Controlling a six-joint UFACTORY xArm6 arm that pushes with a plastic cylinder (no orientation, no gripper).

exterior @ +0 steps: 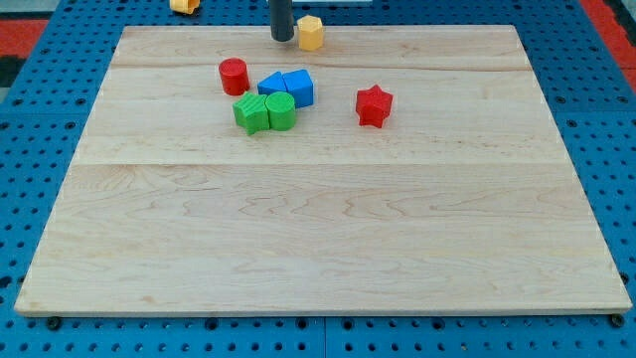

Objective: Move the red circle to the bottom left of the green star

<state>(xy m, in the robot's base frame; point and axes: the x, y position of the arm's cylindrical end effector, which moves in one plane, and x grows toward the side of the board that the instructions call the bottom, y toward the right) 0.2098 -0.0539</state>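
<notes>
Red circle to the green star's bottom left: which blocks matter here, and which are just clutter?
In play:
- red circle
- green star
- my tip, near the view's top, right of the red circle and not touching it

Clutter:
- green cylinder, against the green star
- two blue blocks
- red star
- yellow block beside my tip
- yellow block off the board

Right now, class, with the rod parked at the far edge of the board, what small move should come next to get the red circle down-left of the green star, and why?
Probably bring my tip toward the view's left and round above the red circle. My tip stands beside the yellow block, up-right of the circle. The green star lies just below the circle, so the push must go down-left.
</notes>
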